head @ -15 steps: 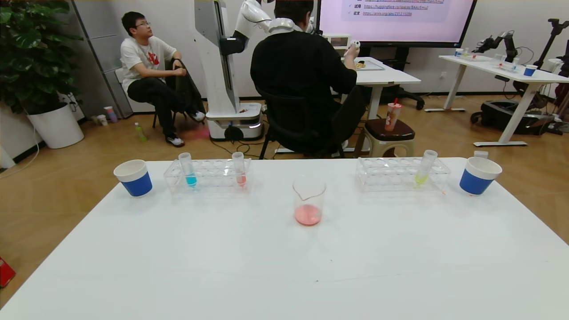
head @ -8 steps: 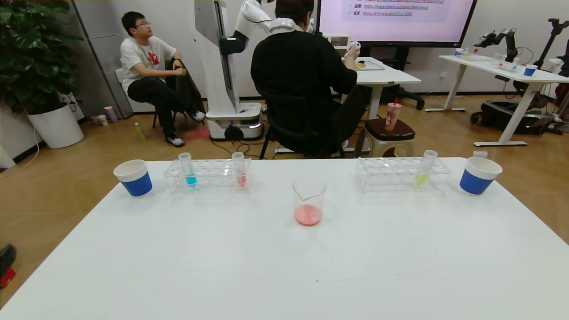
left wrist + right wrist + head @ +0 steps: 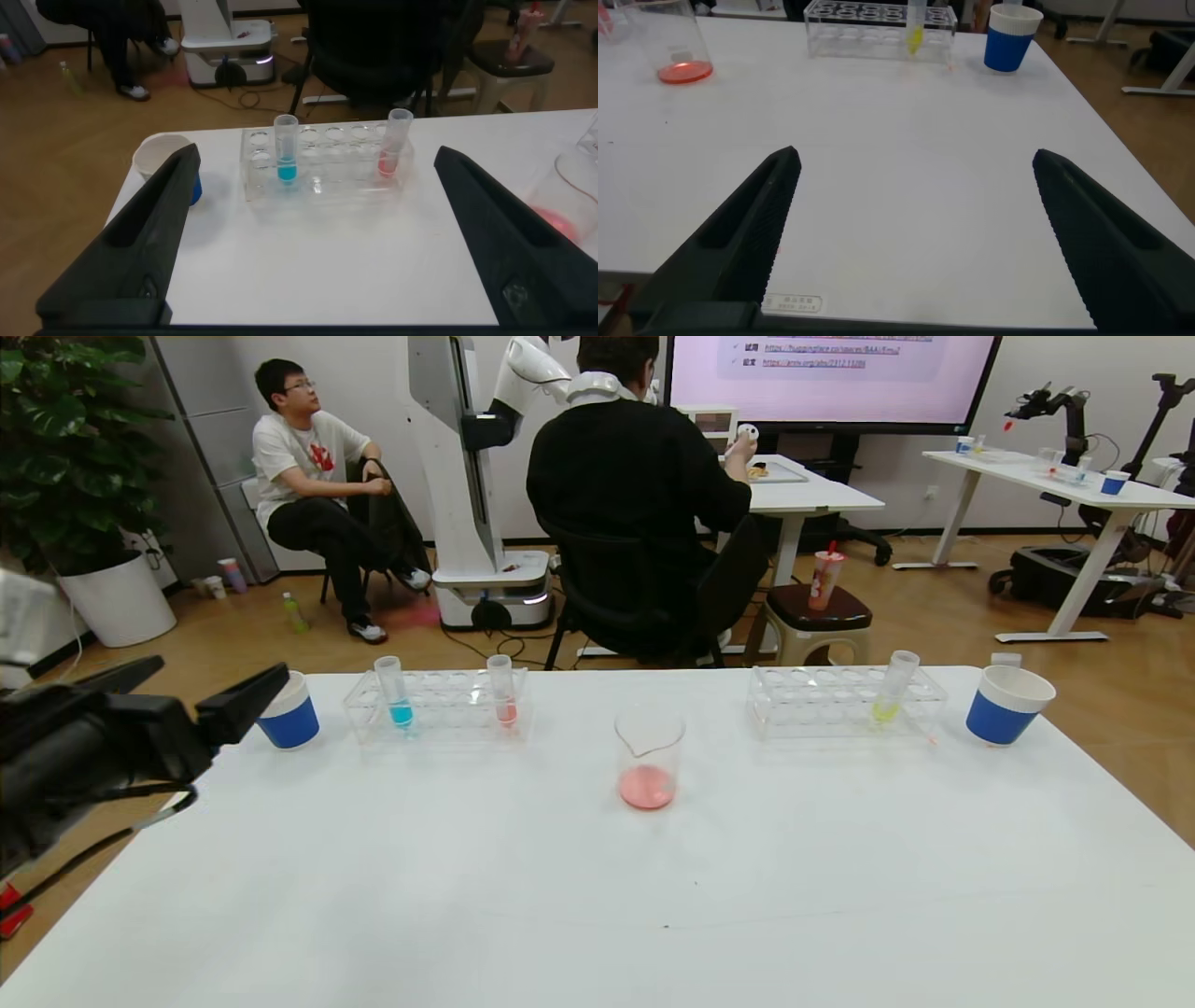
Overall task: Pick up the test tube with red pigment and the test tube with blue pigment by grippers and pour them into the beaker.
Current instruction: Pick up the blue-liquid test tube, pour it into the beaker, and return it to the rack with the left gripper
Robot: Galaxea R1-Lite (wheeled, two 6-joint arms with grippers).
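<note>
White smooth table (image 3: 597,896) bears clear glass beaker (image 3: 649,756).

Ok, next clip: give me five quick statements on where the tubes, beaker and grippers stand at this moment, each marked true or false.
1. The test tube with blue pigment stands in the clear rack on the robot's left. True.
2. The test tube with red pigment is held by the left gripper. False: it stands in the same rack, and the left gripper is open at the table's left edge, beside a blue-and-white paper cup.
3. The beaker holds some pink-red liquid. True.
4. The yellow-green tube lies flat on the table. False: it stands in the right-hand rack.
5. The right gripper is shut on the beaker. False: it is open over bare table, holding nothing.
</note>
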